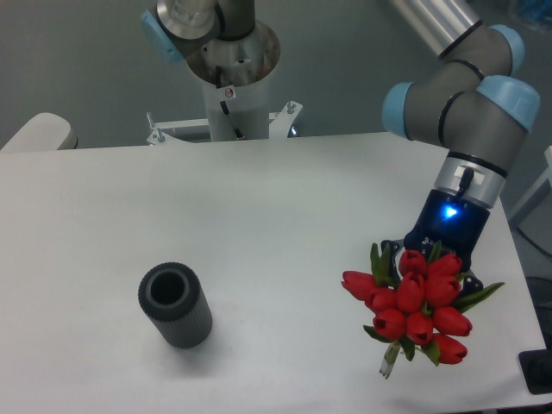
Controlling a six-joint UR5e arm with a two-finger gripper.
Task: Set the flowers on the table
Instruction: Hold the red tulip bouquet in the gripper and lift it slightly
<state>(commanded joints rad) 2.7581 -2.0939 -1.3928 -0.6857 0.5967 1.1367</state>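
The flowers, a bunch of red tulips with green leaves, are at the right front of the white table. Their blooms face the camera and the pale stem ends point down toward the tabletop. My gripper comes down from the upper right, with a blue light on its body. It is shut on the flowers just behind the blooms, which hide most of its fingers. The bunch looks held well above the table, tilted.
A dark grey ribbed cylinder stands upright at the front left of the table. The arm's base and mount are at the back edge. A dark object sits beyond the table's right front corner.
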